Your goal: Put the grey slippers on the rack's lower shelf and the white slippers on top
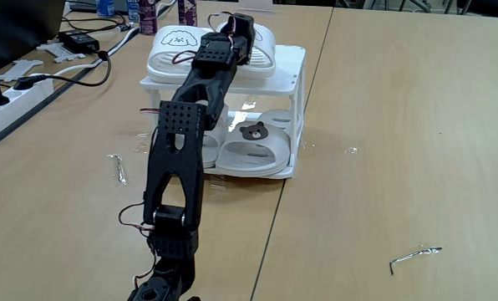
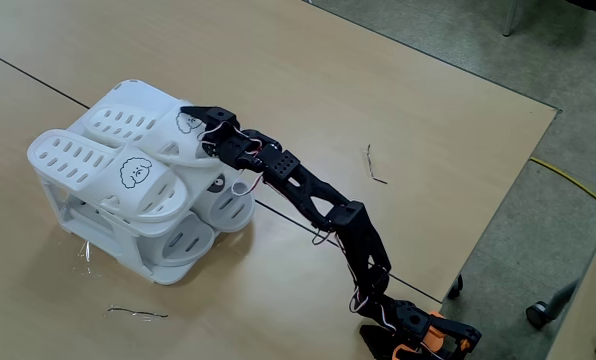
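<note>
- The rack [image 1: 297,79] stood on the table [image 1: 399,125], and both pairs were already housed in it: the grey slippers [image 1: 253,144] lay on the lower shelf [image 1: 266,173], the white slippers [image 2: 128,175] on its top.
- The last step, seating the second white slipper, was judged to be in hand.
- The gripper [image 2: 193,125] was seen at that slipper's near edge on the rack top; the jaws were shut, but whether they were pinching it could not be told.
- Next, a release, if any hold remained, and a clean upward withdrawal from the rack were judged to be called for, so that nothing was dragged off.
</note>
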